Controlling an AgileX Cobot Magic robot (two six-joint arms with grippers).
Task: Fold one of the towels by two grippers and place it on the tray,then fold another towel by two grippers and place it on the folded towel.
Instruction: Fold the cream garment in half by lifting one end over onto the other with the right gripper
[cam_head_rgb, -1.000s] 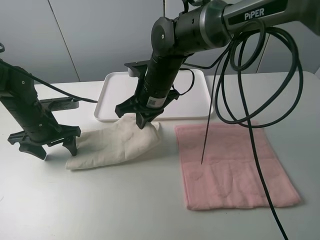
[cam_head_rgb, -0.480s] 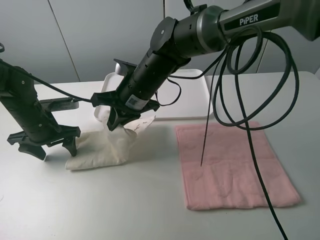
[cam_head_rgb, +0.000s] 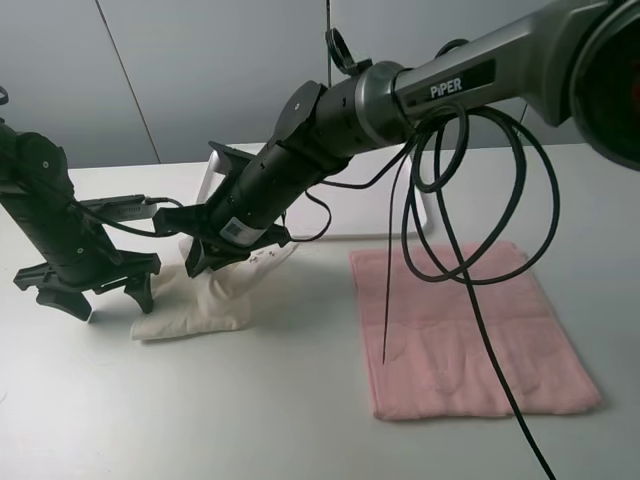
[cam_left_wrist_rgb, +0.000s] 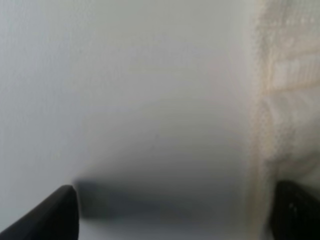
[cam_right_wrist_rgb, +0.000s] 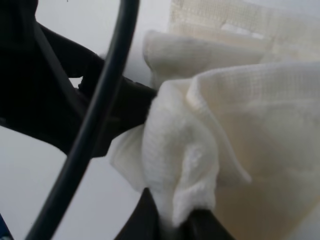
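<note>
Tabletop (cam_head_rgb: 250, 420) white under tray (cam_head_rgb: 360, 212); wall (cam_head_rgb: 200, 70) grey.

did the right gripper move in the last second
Yes. The right gripper, shut on the cream towel, has swung left, away from the pink towel, toward the left gripper.

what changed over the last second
The right gripper, jaws shut on the cream towel, swept across toward the left gripper, pulling the held edge over the rest. The left gripper stayed open beside the towel; the pink towel and tray did not move.
</note>
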